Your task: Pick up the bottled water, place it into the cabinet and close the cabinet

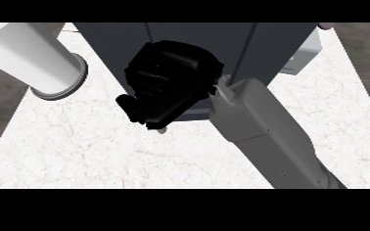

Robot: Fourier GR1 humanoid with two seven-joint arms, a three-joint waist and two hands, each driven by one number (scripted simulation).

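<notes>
My right hand [168, 85] hangs in front of the dark cabinet [282, 49], fingers curled; what they hold I cannot tell, and the bottled water is nowhere I can make out. A white cylindrical object stands at the far left. The marble counter [86, 151] lies beneath.
</notes>
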